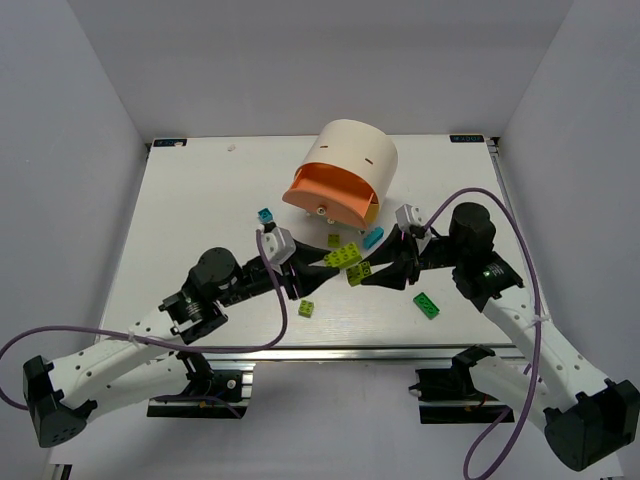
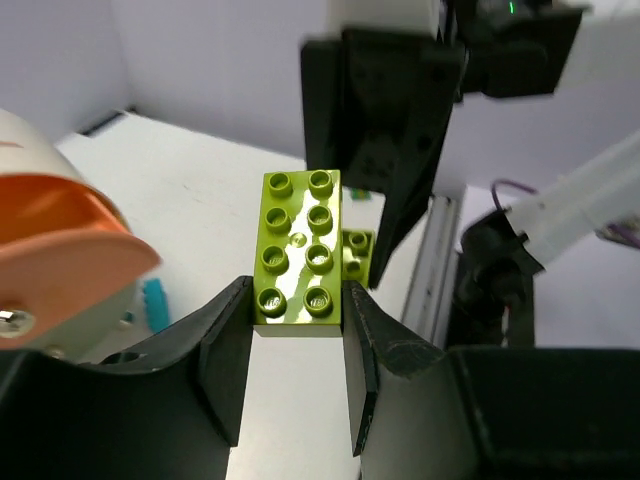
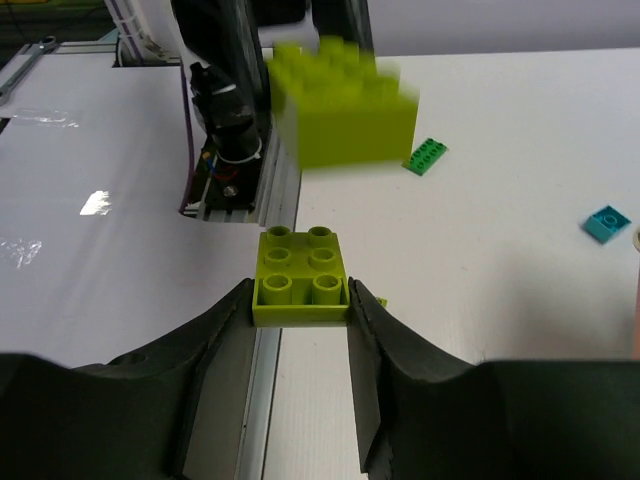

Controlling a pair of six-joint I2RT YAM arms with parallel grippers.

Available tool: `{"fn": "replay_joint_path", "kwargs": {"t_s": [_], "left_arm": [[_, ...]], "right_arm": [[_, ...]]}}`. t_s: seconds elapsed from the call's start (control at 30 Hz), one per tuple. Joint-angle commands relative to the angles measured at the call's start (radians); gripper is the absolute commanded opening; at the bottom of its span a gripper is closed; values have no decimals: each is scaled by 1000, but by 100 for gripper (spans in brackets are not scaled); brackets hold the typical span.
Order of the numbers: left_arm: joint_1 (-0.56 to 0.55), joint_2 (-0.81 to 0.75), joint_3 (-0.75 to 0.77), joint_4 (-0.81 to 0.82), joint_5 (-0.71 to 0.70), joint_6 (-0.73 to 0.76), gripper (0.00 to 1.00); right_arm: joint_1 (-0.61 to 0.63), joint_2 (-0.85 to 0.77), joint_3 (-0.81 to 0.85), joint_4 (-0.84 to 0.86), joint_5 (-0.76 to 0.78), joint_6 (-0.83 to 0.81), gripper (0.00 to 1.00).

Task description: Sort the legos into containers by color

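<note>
My left gripper (image 1: 333,261) (image 2: 297,300) is shut on a long lime brick (image 2: 298,255), held above the table in front of the drum. My right gripper (image 1: 367,272) (image 3: 300,300) is shut on a small square lime brick (image 3: 300,275), facing the left one, the two bricks almost touching. The left's brick looks blurred in the right wrist view (image 3: 340,115). The cream drum (image 1: 358,150) lies behind them with its orange drawer (image 1: 330,195) pulled open. Loose on the table are two teal bricks (image 1: 265,215) (image 1: 372,237), a dark green brick (image 1: 427,304) and two small lime bricks (image 1: 306,308).
The table's near edge with the metal rail (image 1: 330,352) runs in front of both grippers. White walls close the sides and back. The left arm's cable (image 1: 275,300) hangs by a small lime brick.
</note>
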Motion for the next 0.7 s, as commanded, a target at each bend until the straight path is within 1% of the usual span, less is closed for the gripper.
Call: {"fn": "replay_joint_path", "kwargs": {"t_s": [0.0,0.2,0.27,0.33,0.37,0.4,0.43,0.47,0.5,0.53,0.57,0.6,0.67], "left_arm": [[14,-59,62,13,-97,28,0],[14,-47,90,4,-184,54,0],[14,-14,134,-29,-221,74,0],[23,43,177,-56,-308,88,0],[23,69,202,-93,-338,97,0],[23,97,260,-113,-370,126,0],[23,130,295,-136,-434,131,0],[32,204,336,-174,-468,143,0],[32,247,426,-237,-523,143,0],[43,287,473,-306,-544,142,0],[55,369,516,-334,-556,148,0],[55,407,594,-361,-559,155,0],[77,497,656,-415,-567,192,0]], "right_arm": [[-21,-16,-13,-23,7,-25,0],[-25,-29,-14,-50,42,-63,0],[-28,-36,-8,-108,67,-94,0],[-29,-57,-10,-125,123,-112,0],[-29,-65,-13,-136,175,-128,0],[-31,-80,-16,-145,200,-135,0],[-34,-88,-17,-151,229,-141,0],[-35,-95,-20,-161,280,-148,0],[-38,-109,-29,-164,303,-154,0],[-44,-117,-36,-165,327,-155,0],[-49,-131,-40,-167,363,-158,0],[-52,-135,-52,-173,375,-166,0],[-63,-157,-63,-182,406,-175,0]]}}
